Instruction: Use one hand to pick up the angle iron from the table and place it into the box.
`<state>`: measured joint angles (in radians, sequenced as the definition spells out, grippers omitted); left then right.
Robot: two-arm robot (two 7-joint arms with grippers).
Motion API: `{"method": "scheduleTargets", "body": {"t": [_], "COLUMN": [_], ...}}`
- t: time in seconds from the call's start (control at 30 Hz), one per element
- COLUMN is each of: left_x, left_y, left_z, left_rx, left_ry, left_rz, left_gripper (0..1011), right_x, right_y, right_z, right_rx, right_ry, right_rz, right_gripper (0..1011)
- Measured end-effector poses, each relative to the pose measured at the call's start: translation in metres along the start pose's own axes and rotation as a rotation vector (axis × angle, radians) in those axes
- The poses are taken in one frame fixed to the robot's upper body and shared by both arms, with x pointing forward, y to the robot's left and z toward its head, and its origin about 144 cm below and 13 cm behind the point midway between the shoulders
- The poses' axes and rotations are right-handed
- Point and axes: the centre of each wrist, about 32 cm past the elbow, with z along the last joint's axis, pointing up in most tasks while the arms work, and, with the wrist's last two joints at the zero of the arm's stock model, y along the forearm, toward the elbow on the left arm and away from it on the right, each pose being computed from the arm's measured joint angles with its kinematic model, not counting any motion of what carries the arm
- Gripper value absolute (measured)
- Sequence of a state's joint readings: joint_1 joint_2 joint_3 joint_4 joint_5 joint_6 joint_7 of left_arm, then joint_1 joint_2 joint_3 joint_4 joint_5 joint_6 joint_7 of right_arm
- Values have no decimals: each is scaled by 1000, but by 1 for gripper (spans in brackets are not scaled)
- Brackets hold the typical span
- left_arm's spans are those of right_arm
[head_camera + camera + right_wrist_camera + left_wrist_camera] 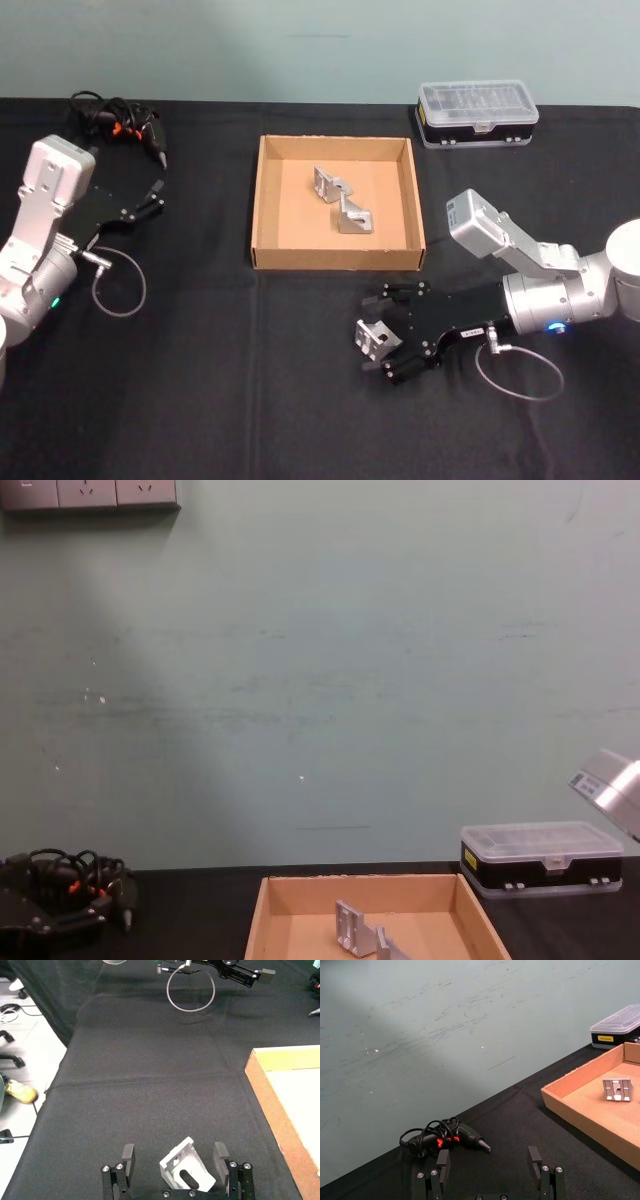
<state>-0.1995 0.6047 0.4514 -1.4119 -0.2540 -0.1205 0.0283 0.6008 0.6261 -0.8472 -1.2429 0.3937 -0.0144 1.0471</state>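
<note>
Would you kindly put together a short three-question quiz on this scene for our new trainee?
1. True or false: the box already holds two angle irons.
2. Which hand has the angle iron on the table between its fingers?
3. Fill in: that hand's fingers are ___ (open/shut).
Key: 1 true; 2 the right hand; 3 open.
</note>
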Motion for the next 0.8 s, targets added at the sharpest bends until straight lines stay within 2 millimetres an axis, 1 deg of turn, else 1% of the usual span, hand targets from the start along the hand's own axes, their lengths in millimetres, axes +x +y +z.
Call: {"method": "scheduleTargets", "body": {"t": [0.8], "left_x": [0], "left_y": [0], "left_z": [0], "left_rx": [0], "left_ry": [0], "left_rz": [0], "left_gripper": [1011], "right_x": [1], "right_y": [14], "right_z": [-5], "right_rx": [12], "right_ry": [28], "right_rz": [-1], "right_gripper": [1003]}}
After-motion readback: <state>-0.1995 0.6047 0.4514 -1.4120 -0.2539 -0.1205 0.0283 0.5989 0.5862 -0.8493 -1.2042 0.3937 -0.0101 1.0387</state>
